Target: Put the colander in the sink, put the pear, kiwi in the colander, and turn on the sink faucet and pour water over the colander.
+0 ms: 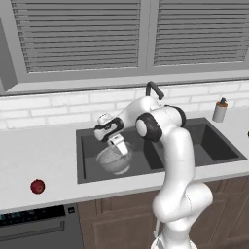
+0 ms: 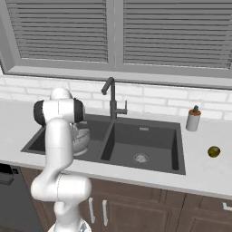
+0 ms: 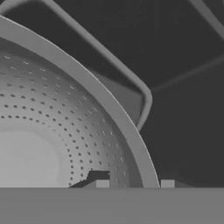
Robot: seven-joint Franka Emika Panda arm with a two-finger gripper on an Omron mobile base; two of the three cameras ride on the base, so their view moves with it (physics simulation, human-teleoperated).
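Observation:
The silvery colander (image 1: 114, 160) (image 2: 80, 140) (image 3: 43, 131) is tilted just above the floor of the left basin of the dark sink (image 1: 87, 172) (image 2: 145, 136). My gripper (image 1: 119, 146) (image 3: 135, 183) holds it by its rim, slightly open. One fingertip (image 3: 103, 183) is inside the bowl and the other is outside, with the rim between them. The dark red pear (image 1: 37, 186) lies on the counter left of the sink. On the counter right of the sink lies the olive kiwi (image 2: 214, 151). The faucet (image 1: 154, 90) (image 2: 111, 97) stands behind the sink with no water running.
A soap bottle (image 1: 220, 111) (image 2: 193, 118) stands at the sink's back right corner. The right basin has a round drain (image 2: 141, 157). A dishwasher front (image 1: 34, 219) sits under the counter at the left. My arm's elbow (image 1: 148, 126) reaches over the basin divider.

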